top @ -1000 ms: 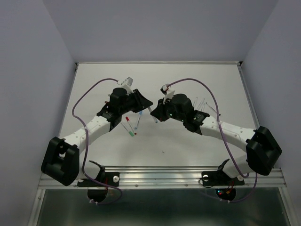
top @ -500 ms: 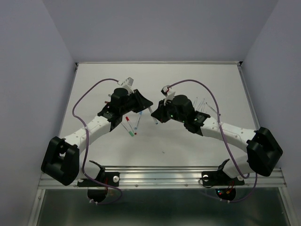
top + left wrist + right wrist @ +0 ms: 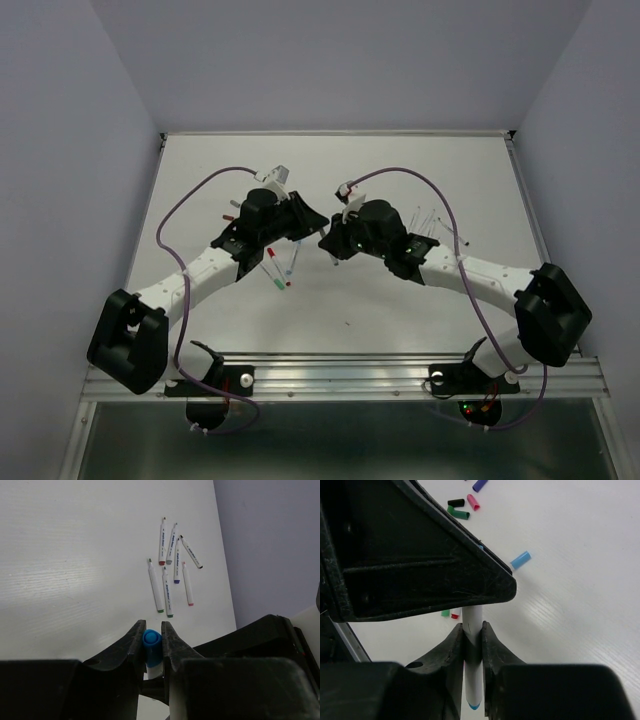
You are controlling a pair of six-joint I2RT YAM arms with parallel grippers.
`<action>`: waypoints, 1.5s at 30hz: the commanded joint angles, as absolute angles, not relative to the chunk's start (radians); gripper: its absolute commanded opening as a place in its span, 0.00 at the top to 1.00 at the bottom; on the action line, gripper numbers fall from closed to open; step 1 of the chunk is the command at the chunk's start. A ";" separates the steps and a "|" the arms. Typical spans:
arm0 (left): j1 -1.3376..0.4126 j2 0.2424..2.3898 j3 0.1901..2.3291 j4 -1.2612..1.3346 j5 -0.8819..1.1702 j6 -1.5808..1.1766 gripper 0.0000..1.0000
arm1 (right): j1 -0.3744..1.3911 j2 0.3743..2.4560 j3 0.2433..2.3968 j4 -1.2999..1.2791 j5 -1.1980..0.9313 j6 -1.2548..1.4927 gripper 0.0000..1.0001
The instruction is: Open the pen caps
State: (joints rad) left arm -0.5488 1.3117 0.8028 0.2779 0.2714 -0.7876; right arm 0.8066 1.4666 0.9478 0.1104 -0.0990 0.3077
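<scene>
- From the overhead camera I saw both arms reached in over the middle of the white table [image 3: 420, 160], their tips meeting nose to nose.
- The left gripper [image 3: 151, 630] was clenched on a blue cap [image 3: 151, 641]. The cap sat upright between the fingers with its rounded end facing the camera.
- Below that cap a short stretch of white pen barrel [image 3: 153, 671] showed, so the cap was on the pen.
- The right gripper [image 3: 472, 630] was clamped around the same pen barrel [image 3: 472, 617], lower down. The barrel ran up past its fingers and vanished behind the black body of the left gripper [image 3: 410, 555].
- A blue band marked the barrel's near end in the right wrist camera.
- Caps lay on the table beyond the grip: a blue cap [image 3: 520, 559] still on a white pen and, further off in a cluster, a purple cap [image 3: 480, 485], a pink cap [image 3: 473, 501], a green cap [image 3: 459, 514] and a black cap [image 3: 455, 502].
- Seven white pens [image 3: 169, 570] lay in a loose group well past the left fingers, near the purple wall [image 3: 270, 540].
- Overhead, a few more pens [image 3: 278, 268] lay on the table beside the left arm.
</scene>
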 commanded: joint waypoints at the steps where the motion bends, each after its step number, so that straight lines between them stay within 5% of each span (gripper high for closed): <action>1: -0.555 1.289 0.859 0.330 0.253 -0.778 1.00 | 0.811 1.468 0.977 0.132 -0.133 0.270 0.99; 12: -0.247 1.431 1.230 0.192 0.092 -0.680 1.00 | 0.865 1.183 0.571 0.098 -0.276 0.461 0.99; 19: -0.187 1.440 1.241 0.083 0.031 -0.649 1.00 | 0.855 1.032 0.523 0.031 -0.079 0.509 0.99; 28: -0.187 1.465 1.062 -0.078 -0.141 -0.634 1.00 | 0.577 1.327 0.750 -0.112 0.155 0.474 0.97; 45: -0.196 1.799 1.218 -0.203 -0.201 -0.574 1.00 | 0.485 1.712 1.019 -0.158 0.273 0.387 0.79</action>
State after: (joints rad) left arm -0.1886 1.8114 1.1744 -0.1661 -0.1661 -0.6018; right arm 0.4870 1.7123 0.9886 -0.1436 0.2207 0.4210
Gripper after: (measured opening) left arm 0.265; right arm 0.215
